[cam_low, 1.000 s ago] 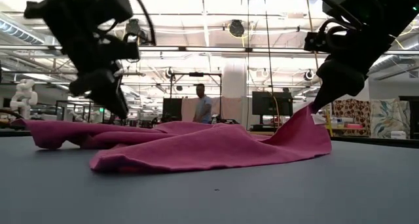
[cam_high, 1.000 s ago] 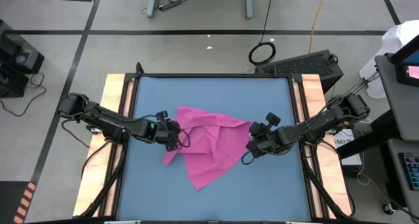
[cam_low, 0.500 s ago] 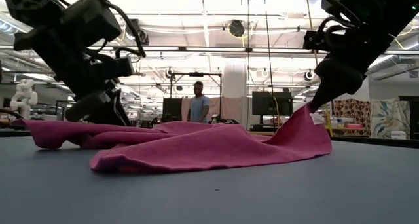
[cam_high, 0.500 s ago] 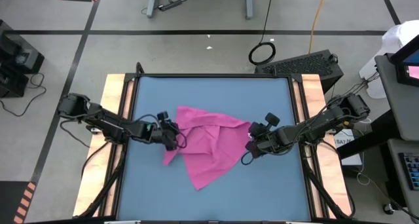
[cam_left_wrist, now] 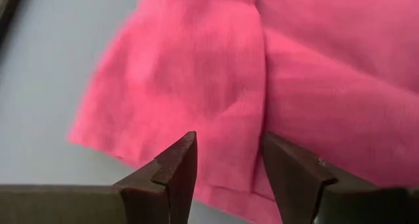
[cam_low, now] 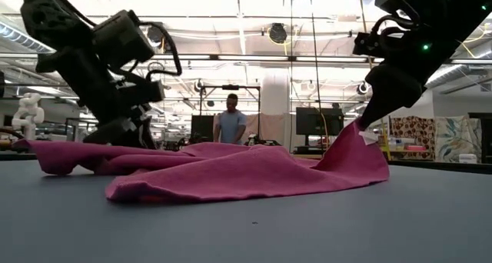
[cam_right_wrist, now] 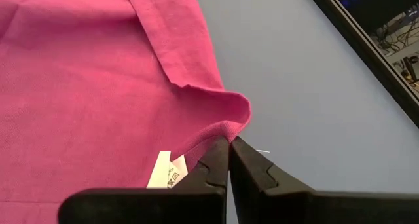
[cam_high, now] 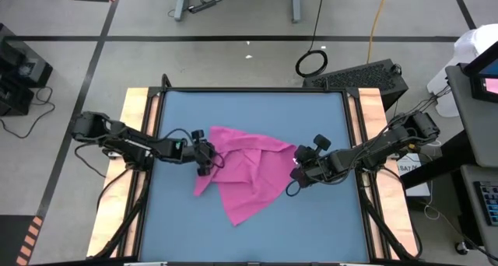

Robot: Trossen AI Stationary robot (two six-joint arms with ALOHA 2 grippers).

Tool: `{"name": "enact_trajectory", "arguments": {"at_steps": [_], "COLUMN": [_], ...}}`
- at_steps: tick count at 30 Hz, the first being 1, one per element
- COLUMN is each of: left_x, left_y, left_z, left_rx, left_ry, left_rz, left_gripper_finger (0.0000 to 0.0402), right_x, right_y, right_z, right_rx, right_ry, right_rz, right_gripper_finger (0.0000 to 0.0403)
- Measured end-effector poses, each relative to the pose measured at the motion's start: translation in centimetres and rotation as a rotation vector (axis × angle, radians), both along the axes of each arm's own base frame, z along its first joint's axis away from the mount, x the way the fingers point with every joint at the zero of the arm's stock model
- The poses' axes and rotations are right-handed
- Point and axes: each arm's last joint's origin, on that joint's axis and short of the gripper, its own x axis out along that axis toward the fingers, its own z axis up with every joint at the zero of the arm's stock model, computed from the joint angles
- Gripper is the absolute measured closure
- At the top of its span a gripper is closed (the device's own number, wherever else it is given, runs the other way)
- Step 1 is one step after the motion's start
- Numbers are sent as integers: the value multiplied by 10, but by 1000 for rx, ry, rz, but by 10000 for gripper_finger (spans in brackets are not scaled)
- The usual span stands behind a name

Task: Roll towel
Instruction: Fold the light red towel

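On the far left we see grey floor marked with dark tape lines, black equipment and cables beside the table's pale wooden side rail (cam_high: 134, 118). The left arm reaches in from that side, and the left gripper (cam_high: 207, 159) sits low at the towel's left edge. In its wrist view we look past two dark fingers (cam_left_wrist: 171, 173) standing partly apart over the pink cloth, with nothing between them that we can call a grip.

The blue tabletop (cam_high: 257, 106) is matte and bare around the towel (cam_high: 249, 169), a crumpled magenta cloth lying near the middle, its folds overlapping and one corner trailing toward the near edge. In the low view the towel (cam_low: 231, 171) spreads flat across the surface and rises to a peak on its right.

That peak is where the right gripper (cam_high: 296, 171) pinches the towel's right corner, its fingers closed tight on the hem, with the small white tag (cam_right_wrist: 166, 171) just beside them.

Behind the table, the low view shows a large hall with bright ceiling lights, a person (cam_low: 231, 126) standing far off, dark monitors (cam_low: 315, 122) and a patterned panel (cam_low: 415, 132) at the right. A coiled black cable (cam_high: 311, 63) lies on the floor beyond the table.
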Motion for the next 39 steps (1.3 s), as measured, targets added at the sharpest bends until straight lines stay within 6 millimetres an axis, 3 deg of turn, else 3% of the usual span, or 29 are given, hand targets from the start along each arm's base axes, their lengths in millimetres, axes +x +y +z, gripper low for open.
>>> {"name": "enact_trajectory", "arguments": {"at_steps": [5,11,16,21,25,29,33,39], "left_x": [7,9,6,0,-5,-4,-6,-11], "left_y": [6,13,15,8,-7,-22,-28,-25], "left_z": [-6,-5,1,20,48,90,131,184], "left_rx": [3,7,-13,-126,-177,-133,-7,203], "left_ry": [-8,-42,-72,-67,-93,-193,-262,-353], "left_rz": [-27,13,89,200,231,160,129,153], "left_gripper_finger": [261,387,391,397,398,398,399,399], "right_x": [0,0,-3,-5,4,13,7,-15], "right_y": [0,0,-1,-1,5,15,15,7], "right_z": [0,0,-1,-2,1,6,21,59], "right_rx": [1,3,-8,-30,5,-15,-29,-101], "right_ry": [-5,9,43,89,43,-21,-7,-96], "right_rz": [2,7,10,37,130,245,260,205], "right_gripper_finger": [403,403,403,403,403,403,403,403]}}
